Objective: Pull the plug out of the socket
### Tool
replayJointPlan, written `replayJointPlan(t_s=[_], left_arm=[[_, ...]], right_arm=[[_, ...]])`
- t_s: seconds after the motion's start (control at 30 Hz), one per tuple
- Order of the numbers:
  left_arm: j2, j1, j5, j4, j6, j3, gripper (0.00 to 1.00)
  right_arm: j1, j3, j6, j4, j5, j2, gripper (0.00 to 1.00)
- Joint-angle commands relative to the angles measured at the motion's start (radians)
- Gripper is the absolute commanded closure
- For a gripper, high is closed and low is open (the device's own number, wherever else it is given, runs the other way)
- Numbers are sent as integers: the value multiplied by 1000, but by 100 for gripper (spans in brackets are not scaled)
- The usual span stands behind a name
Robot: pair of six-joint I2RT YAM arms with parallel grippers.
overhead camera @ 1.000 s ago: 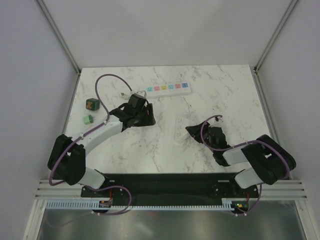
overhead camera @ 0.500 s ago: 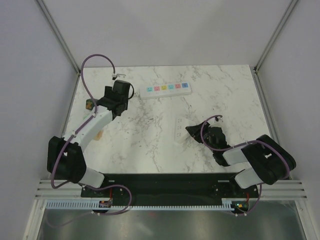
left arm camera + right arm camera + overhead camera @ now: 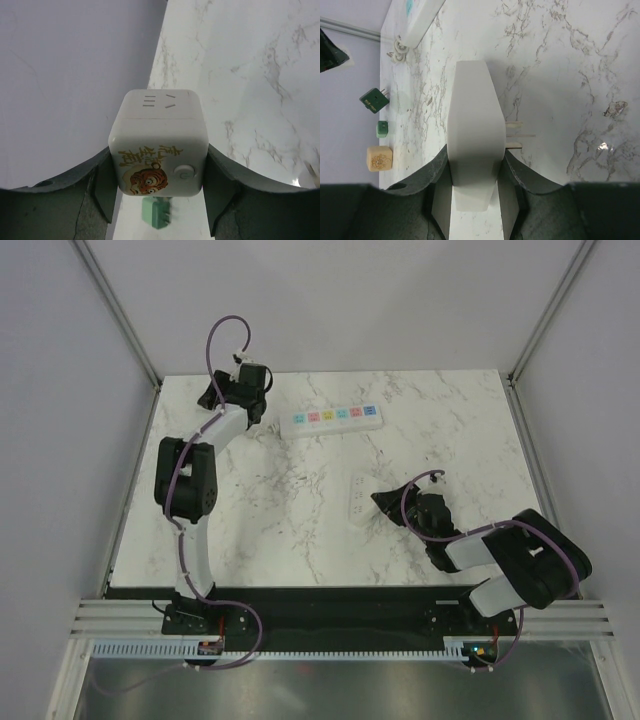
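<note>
Noted white marbled table [image 3: 300, 530], plain pale walls [image 3: 330, 300]. Found left gripper [image 3: 158, 167] clamped on white cube [image 3: 157, 127], right gripper [image 3: 475, 165] clamped on white block [image 3: 475, 100]. Located plug [image 3: 374, 100] in right gripper, apart from socket [image 3: 330, 418].

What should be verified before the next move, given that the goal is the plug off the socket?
1. Plug off the socket: ok. The white plug is in the right pincer, prongs bare, apart from the socket.
2. Strip outlets vacant: ok in the top view.
3. Left pincer free: not ok, shut on the white cube.
4. Right pincer free: not ok, shut on the white rectangular block.
</note>
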Motion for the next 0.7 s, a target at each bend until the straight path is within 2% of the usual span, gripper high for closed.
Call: replayJointPlan(t_s=[0.0, 0.2, 0.4, 0.43, 0.6, 0.67], left_arm=[[109, 20, -179, 172, 235, 157, 98], [251, 52, -202, 175, 255, 285, 98], [324, 67, -188, 174, 275, 351, 97], [350, 73, -190, 175, 293, 357, 93], [396, 92, -201, 178, 275, 360, 87], [416, 104, -199, 174, 258, 359, 81]], right_arm=[[-6, -32, -101, -210, 91, 46, 100], [-6, -32, -102, -207, 85, 49, 100], [-7, -26, -105, -210, 80, 52, 100], [-7, -25, -105, -207, 77, 55, 100], [-6, -25, -105, -204, 76, 55, 100], [-6, -26, -105, -204, 76, 55, 100]])
